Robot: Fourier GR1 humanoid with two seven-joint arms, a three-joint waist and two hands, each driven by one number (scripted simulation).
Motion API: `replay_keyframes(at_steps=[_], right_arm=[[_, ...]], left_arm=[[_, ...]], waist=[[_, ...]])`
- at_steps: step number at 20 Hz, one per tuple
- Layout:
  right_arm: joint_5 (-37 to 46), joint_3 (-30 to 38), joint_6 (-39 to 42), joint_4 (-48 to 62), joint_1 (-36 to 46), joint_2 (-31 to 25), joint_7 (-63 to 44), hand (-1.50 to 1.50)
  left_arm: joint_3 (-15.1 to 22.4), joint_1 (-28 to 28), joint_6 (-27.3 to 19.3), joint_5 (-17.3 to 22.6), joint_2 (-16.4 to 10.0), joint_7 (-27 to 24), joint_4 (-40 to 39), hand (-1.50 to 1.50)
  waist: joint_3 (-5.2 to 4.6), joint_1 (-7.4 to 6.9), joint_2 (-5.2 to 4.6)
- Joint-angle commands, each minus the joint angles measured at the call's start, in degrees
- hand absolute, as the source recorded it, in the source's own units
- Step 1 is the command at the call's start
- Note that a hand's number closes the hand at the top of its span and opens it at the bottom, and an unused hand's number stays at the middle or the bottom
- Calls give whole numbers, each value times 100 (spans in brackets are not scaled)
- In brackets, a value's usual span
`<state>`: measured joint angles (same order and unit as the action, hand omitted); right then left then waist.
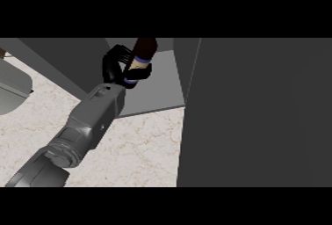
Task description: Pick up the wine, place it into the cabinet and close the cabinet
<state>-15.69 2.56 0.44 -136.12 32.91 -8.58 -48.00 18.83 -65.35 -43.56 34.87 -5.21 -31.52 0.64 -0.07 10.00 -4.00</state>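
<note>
Wine bottle (144,52): held over the pale grey floor of the cabinet (159,90), at its left rear corner, top cut off by the view's upper edge. Long axis runs up the view and slightly right, near upright. Base hidden, so cannot tell if it touches the floor. Left hand (118,66): fingers curled round the bottle's lower body, palm on the bottle's left side, thumb wrapped across the front. Its forearm (91,118) comes in from lower left over the marble counter (142,149). Right hand not visible. A tall dark panel (259,114) fills the right side, probably the open door. Judgement: set the bottle down and let go, draw the hand back toward lower left, then swing the door.
</note>
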Motion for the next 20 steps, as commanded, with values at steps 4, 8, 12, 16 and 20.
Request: replay_keyframes(at_steps=[4, 8, 12, 16, 20], right_arm=[[-124, 40, 34, -28, 38, -42, -57, -150], [29, -122, -23, -134, -33, 66, -22, -150], [-46, -97, -8, -115, -19, 58, -35, -150], [-156, 34, 109, -111, -100, -38, -15, -150], [-65, -71, 2, -146, -10, 34, -75, -150]], left_arm=[[152, 80, 303, -170, -208, 227, -59, -150], [81, 239, 450, -100, -267, 234, -59, -150], [62, 161, 621, -83, -389, 350, -58, -150], [113, 196, 641, -138, -435, 242, -58, -150], [193, 241, 789, -223, -427, -90, -35, -150]], waist=[[-15, -2, -32], [-26, -43, -36], [-22, -39, -36], [-9, -56, -8], [-21, -126, 25]])
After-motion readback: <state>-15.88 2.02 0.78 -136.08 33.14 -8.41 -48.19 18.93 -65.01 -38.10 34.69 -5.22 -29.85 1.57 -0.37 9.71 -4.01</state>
